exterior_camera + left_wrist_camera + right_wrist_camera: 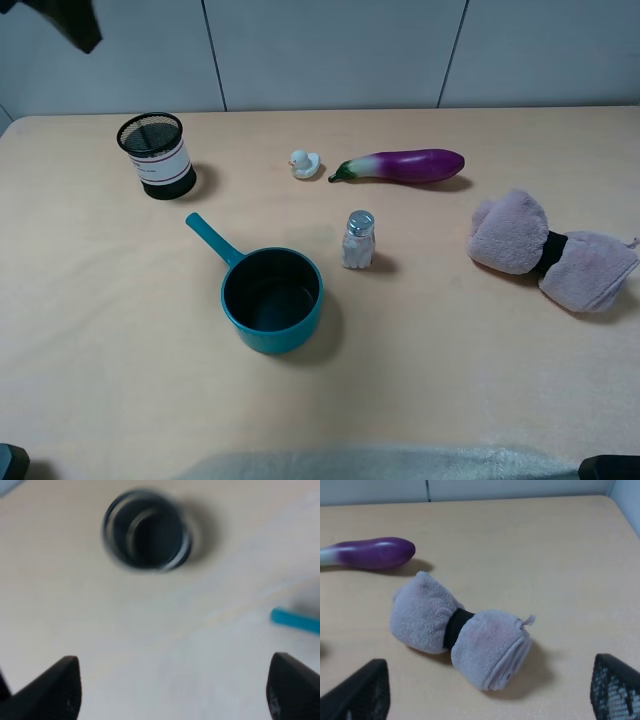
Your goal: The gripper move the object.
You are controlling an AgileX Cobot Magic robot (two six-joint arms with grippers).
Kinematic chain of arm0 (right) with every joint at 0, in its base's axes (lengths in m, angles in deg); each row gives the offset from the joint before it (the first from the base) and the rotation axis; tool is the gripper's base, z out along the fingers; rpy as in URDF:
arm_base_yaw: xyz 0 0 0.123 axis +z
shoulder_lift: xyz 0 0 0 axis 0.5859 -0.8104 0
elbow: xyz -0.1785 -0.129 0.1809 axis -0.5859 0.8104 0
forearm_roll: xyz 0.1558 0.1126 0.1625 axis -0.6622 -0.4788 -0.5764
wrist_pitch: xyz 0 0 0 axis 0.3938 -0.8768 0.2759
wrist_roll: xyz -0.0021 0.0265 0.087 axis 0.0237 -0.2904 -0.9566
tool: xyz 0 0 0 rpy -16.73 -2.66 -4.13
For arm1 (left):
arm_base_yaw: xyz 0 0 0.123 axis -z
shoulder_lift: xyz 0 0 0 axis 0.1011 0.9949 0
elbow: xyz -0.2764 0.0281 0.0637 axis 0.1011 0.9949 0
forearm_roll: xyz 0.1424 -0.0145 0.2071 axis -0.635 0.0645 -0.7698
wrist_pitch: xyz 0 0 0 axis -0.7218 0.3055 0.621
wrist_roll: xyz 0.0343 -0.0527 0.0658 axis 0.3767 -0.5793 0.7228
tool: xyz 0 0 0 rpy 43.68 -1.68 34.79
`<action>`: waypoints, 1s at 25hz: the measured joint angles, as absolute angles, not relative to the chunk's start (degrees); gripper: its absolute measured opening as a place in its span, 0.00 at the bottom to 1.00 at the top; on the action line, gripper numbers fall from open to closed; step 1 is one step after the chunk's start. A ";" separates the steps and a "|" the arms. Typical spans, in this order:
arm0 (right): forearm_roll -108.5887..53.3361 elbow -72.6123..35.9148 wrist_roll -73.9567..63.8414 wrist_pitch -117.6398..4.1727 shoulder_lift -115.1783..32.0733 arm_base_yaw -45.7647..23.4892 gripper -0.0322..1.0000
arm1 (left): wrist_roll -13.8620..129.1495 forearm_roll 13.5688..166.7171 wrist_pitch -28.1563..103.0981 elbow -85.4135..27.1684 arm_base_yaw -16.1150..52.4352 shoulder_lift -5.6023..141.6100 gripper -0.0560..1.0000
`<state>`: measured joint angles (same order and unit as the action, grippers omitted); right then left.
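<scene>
The tiny white duck with an orange beak (304, 163) sits on the table at the back middle, just left of the purple eggplant (405, 165). It shows in neither wrist view. My left gripper (175, 680) is open with its dark fingers (55, 690) wide apart. It hangs above the table near the black mesh cup (147, 530), and its view is blurred. A dark part of that arm (65, 22) shows at the top left of the exterior view. My right gripper (490, 685) is open and empty, above the table near the rolled towel (460, 627).
A black mesh cup (155, 155) stands at the back left. A teal saucepan (270, 298) with its handle (295, 621) pointing back left sits in the middle. A glass salt shaker (358, 240) stands right of it. A pinkish towel roll (550, 250) lies at the right.
</scene>
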<state>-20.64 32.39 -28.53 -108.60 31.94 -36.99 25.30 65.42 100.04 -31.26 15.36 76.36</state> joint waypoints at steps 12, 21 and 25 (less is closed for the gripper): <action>-20.64 32.39 -28.53 -108.60 31.94 -36.99 0.62 | 30.11 75.71 94.75 -1.14 -5.17 49.47 0.76; -20.64 32.39 -28.53 -108.60 31.94 -36.99 0.62 | 31.38 78.13 94.28 11.96 -6.19 28.94 0.76; -20.64 32.39 -28.53 -108.60 31.94 -36.99 0.62 | 31.93 79.19 94.47 14.72 -6.19 21.41 0.76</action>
<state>-20.64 32.39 -28.53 -108.60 31.94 -36.99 31.93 79.19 94.47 14.72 -6.19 21.41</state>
